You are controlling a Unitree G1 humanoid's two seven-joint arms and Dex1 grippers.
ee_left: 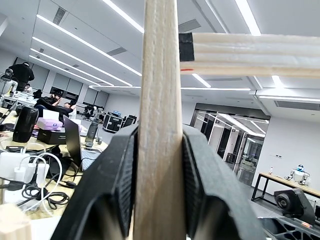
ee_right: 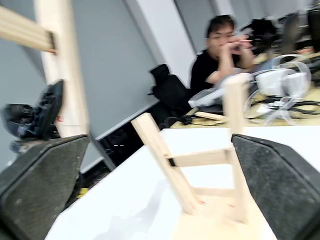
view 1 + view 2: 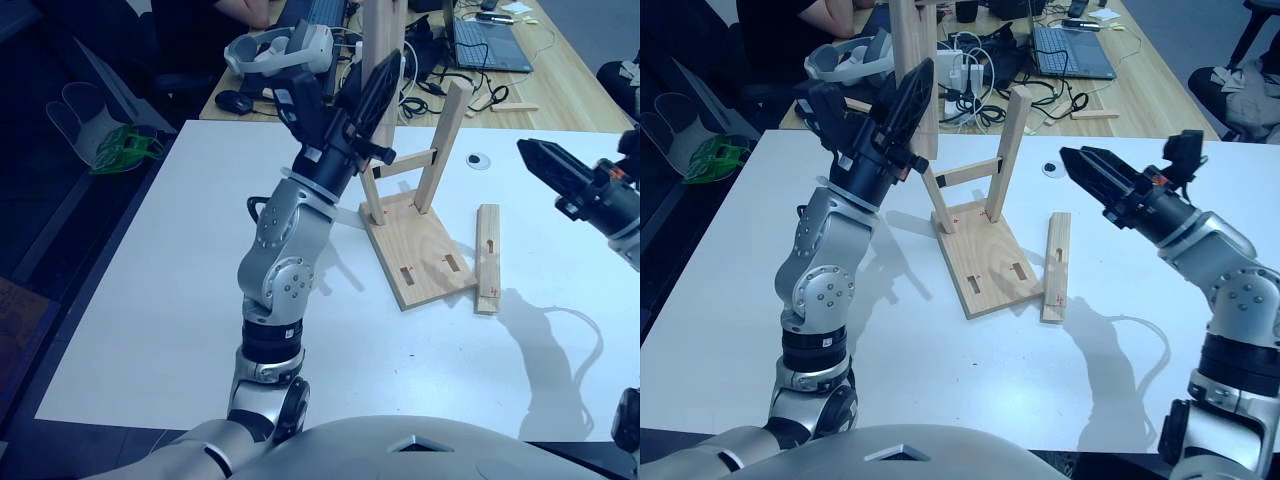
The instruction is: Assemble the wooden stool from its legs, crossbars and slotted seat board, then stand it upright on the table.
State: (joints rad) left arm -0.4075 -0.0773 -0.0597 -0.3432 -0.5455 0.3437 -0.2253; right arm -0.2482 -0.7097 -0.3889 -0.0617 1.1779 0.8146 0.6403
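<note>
The slotted seat board (image 3: 990,265) lies flat on the white table (image 3: 150,300). Two legs (image 3: 1008,150) joined by a crossbar (image 3: 970,173) stand in its far edge, leaning apart. A loose slotted bar (image 3: 1056,265) lies just right of the board. My left gripper (image 3: 915,95) is raised above the board's far left corner, shut on another upright wooden leg (image 1: 160,125) with a crossbar (image 1: 250,52) fixed near its top. To the right of the standing legs my right gripper (image 3: 1075,162) hovers above the table, open and holding nothing, its pads (image 2: 45,180) wide apart.
Behind the table stands a wooden desk with a laptop (image 3: 1070,45), a white headset (image 3: 845,55), a mouse (image 3: 235,102) and tangled cables. A small round white disc with a black spot (image 3: 480,158) lies on the table beyond the legs. The table's near and left parts are bare.
</note>
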